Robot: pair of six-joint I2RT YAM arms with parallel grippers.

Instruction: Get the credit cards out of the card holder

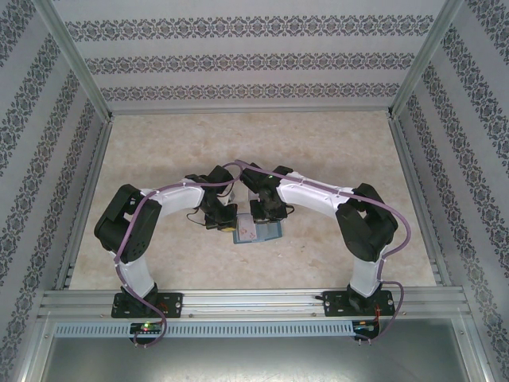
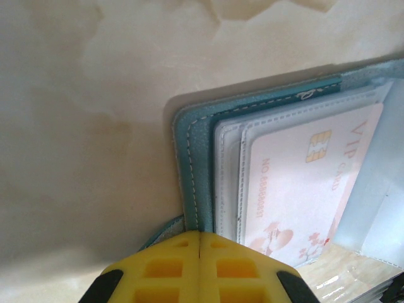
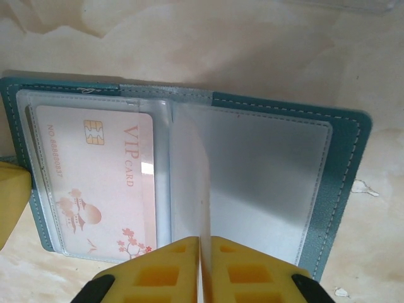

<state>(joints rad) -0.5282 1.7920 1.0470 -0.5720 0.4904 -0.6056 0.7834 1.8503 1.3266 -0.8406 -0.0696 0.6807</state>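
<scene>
While our right gripper [image 3: 201, 245] pinches a clear plastic sleeve [image 3: 189, 170] and our left gripper [image 2: 199, 236] clenches against the teal folding card holder [image 3: 344, 180], the pink VIP card [image 3: 95, 183] isn't out.

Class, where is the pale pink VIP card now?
Right wrist view: the pale pink VIP card sits inside a clear sleeve on the left panel of the open teal card holder.

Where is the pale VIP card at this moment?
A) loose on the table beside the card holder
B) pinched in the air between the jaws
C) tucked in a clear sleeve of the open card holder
C: the VIP card lies flat under a stitched clear sleeve inside the open card holder.
</scene>
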